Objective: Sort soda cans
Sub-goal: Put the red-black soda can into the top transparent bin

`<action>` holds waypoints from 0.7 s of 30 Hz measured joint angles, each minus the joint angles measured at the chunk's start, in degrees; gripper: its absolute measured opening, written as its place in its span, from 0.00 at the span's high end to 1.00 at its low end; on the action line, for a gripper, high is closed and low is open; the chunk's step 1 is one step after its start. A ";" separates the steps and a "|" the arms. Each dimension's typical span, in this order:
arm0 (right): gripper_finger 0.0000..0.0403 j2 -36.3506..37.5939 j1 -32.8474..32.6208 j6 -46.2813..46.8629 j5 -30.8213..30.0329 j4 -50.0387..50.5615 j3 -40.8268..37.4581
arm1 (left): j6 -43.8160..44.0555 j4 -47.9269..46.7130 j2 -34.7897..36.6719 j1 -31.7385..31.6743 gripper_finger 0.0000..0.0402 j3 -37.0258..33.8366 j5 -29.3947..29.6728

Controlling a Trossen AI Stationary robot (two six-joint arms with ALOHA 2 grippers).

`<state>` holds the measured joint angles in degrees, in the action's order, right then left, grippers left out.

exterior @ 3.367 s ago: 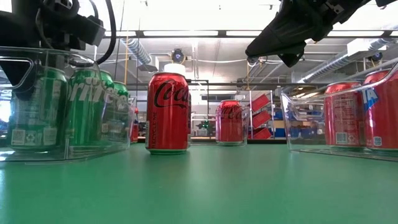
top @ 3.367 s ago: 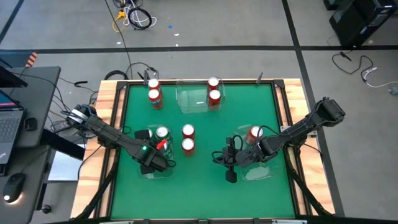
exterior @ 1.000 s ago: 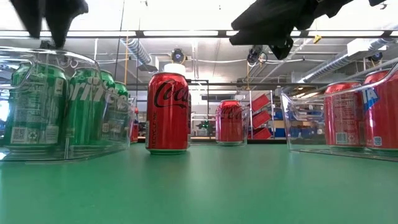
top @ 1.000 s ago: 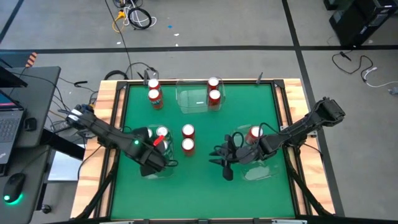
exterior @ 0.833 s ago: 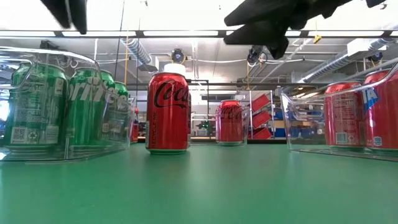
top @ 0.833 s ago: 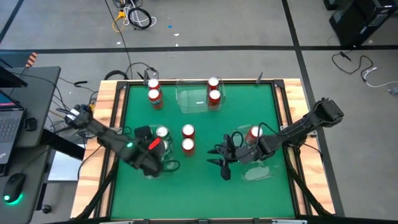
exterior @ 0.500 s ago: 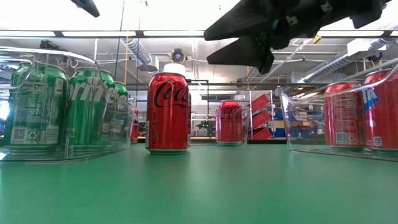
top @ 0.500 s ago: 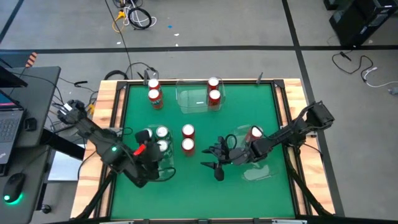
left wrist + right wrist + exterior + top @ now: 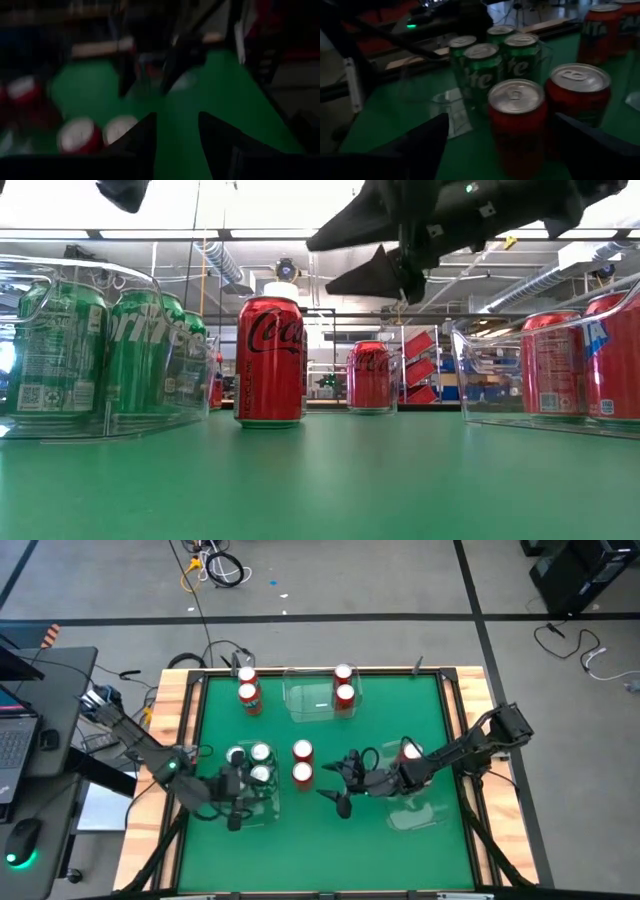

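Green felt covers the table (image 9: pixel 320 840), framed in pale wood; in the high view two red cans (image 9: pixel 302 762) stand touching each other near the centre, one just toward twelve o'clock of the other. At nine o'clock from them a clear tray (image 9: pixel 262 812) holds the green cans (image 9: pixel 252 764), of which three silver tops show, packed close together; the left gripper (image 9: pixel 233 820) hangs over that tray's six o'clock end, above the cans and holding nothing, its fingers a little apart in the left wrist view, though I cannot tell how far. At three o'clock from the centre pair the right gripper (image 9: pixel 338 797) hovers above bare felt, fingers spread wide and empty; in its own wrist view the two red cans sit straight ahead between the fingertips, the green cans beyond them. Behind that gripper, farther toward three o'clock, a second clear tray (image 9: pixel 415 820) holds a red can (image 9: pixel 410 752), partly hidden by the arm. Toward twelve o'clock, two red cans (image 9: pixel 248 686) stand at the table's eleven o'clock corner; two more (image 9: pixel 344 684) sit at the right end of a third clear tray (image 9: pixel 310 700).
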<state>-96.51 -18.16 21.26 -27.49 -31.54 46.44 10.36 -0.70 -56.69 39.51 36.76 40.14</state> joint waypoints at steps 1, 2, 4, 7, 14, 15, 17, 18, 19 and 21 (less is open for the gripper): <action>0.14 0.00 0.40 -0.17 0.00 -0.02 0.00 | -4.40 5.36 1.21 0.00 0.63 -2.61 0.00; 0.14 0.00 0.77 -0.28 0.00 -0.16 0.00 | -8.03 10.31 2.23 0.00 0.63 -5.11 -0.01; 0.13 0.00 1.35 -0.38 0.00 -0.18 0.00 | -13.40 18.95 4.31 -0.26 0.63 -9.98 0.00; 0.14 0.00 1.78 -0.47 0.02 -0.21 0.00 | -16.72 30.91 6.49 -1.12 0.63 -16.68 0.18; 0.15 0.00 2.14 -1.01 0.69 -0.17 0.00 | -10.18 46.22 7.23 -2.43 0.63 -25.45 4.94; 0.16 0.00 2.27 -1.11 1.41 -0.14 0.00 | -8.40 46.08 7.23 -2.43 0.63 -25.74 4.94; 0.16 0.00 2.42 -1.25 2.04 -0.24 0.00 | -7.00 45.39 7.18 -2.38 0.63 -25.91 4.78; 0.16 0.00 2.45 -1.33 2.08 -0.42 0.00 | -6.90 45.39 7.17 -2.38 0.63 -25.91 4.70; 0.15 0.00 2.47 -1.34 2.10 -0.76 0.00 | -7.09 45.50 7.17 -2.40 0.63 -25.91 4.72; 0.14 0.00 2.52 -1.38 2.14 -1.50 0.00 | -9.00 45.79 7.19 -2.40 0.63 -25.91 4.78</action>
<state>-96.51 -15.64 19.88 -25.34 -33.04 46.44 1.37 45.09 -49.50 37.10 10.85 44.93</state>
